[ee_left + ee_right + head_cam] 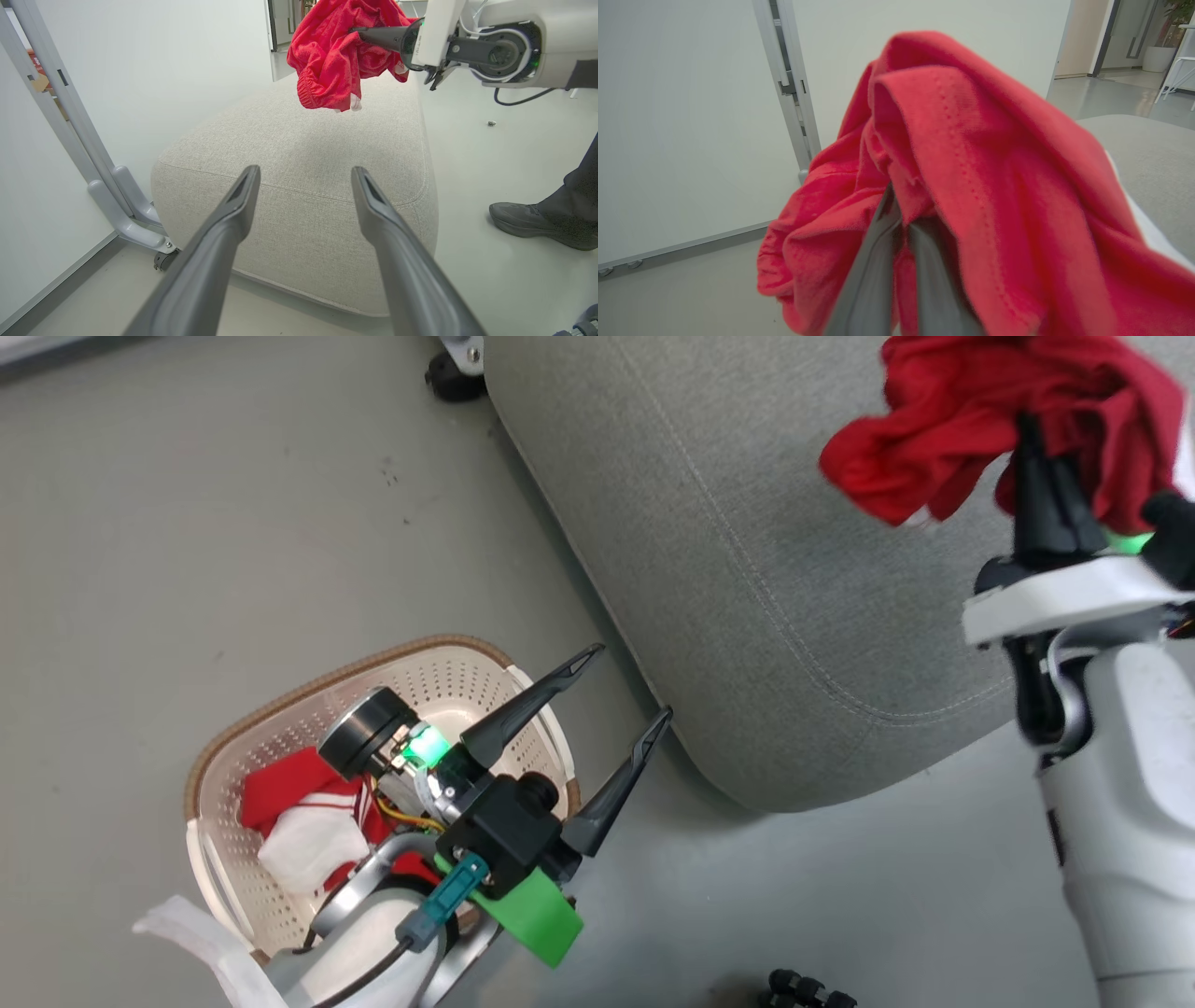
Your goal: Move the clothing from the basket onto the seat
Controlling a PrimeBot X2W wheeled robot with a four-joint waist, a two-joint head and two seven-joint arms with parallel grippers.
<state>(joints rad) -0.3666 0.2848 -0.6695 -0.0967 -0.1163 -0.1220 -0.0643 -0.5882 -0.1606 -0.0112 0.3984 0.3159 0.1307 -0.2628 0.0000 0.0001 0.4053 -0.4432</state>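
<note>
Your head view cuts off the top of the held garment (990,420), and its folds swallow the tips of the right gripper (1041,448), so you cannot see how much cloth sits between the fingers. In the right wrist view, the two dark fingers (878,280) run up almost together and vanish into the red cloth (971,186); the gripper is pinching that bunch. The left wrist view shows the bundle (336,56) hanging from the right gripper (373,35) over the far part of the seat (303,140). You cannot tell whether its lowest fold touches the cushion.

It is bright red, crumpled, with a gathered elastic hem and a scrap of white at the bottom edge.

The second garment (299,821) lies in the basket (439,681), red with a white panel and thin white stripes. The left arm's wrist hides its near side and also covers the basket's near rim. The left gripper (633,683) hovers just past the basket's right rim, over the floor (187,523) beside the seat's corner (747,569). Its fingers are spread wide and hold nothing (the left wrist view shows the grey cushion through the gap).

A person's dark shoe (532,224) stands on the floor by the seat's right side. A pale wheeled frame leg (126,210) stands by its left side.
</note>
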